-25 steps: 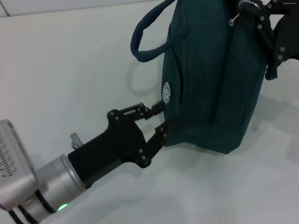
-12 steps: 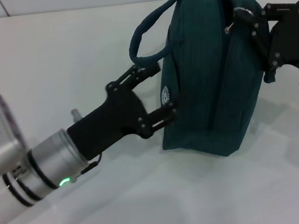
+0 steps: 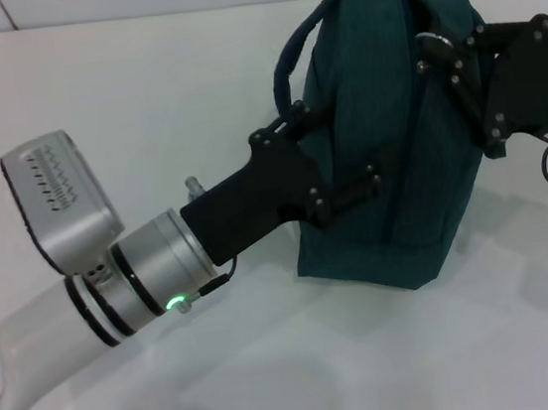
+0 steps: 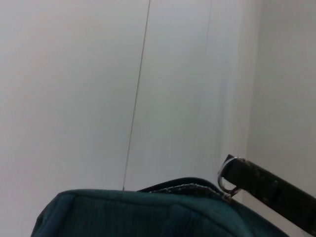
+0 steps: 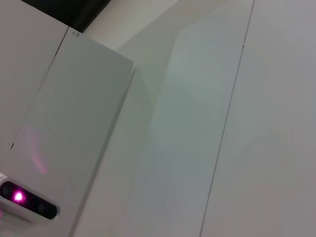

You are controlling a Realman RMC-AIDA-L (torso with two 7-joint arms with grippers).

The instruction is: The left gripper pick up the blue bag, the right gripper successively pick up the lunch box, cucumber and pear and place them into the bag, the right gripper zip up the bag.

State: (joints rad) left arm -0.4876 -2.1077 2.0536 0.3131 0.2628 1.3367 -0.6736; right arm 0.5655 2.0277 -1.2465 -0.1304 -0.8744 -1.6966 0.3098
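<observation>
The blue bag (image 3: 397,150) stands upright on the white table (image 3: 123,113); its handle (image 3: 287,63) arches toward my left arm. My left gripper (image 3: 337,147) is open, its black fingers spread against the bag's near side, one just under the handle. My right gripper (image 3: 427,49) reaches in from the right at the bag's top and is shut on the metal zipper pull (image 3: 431,43). The left wrist view shows the bag's top edge (image 4: 148,212), the pull ring (image 4: 228,178) and a right fingertip (image 4: 276,190). The lunch box, cucumber and pear are out of view.
White tabletop surrounds the bag, with a back wall seam (image 3: 131,18) behind it. The right wrist view shows only pale wall panels and a device with a red light (image 5: 19,196).
My left gripper let go of the bag's lower corner, opened, and moved up and right across its side. The bag now stands more upright. The right gripper shifted slightly left with the zipper pull.
</observation>
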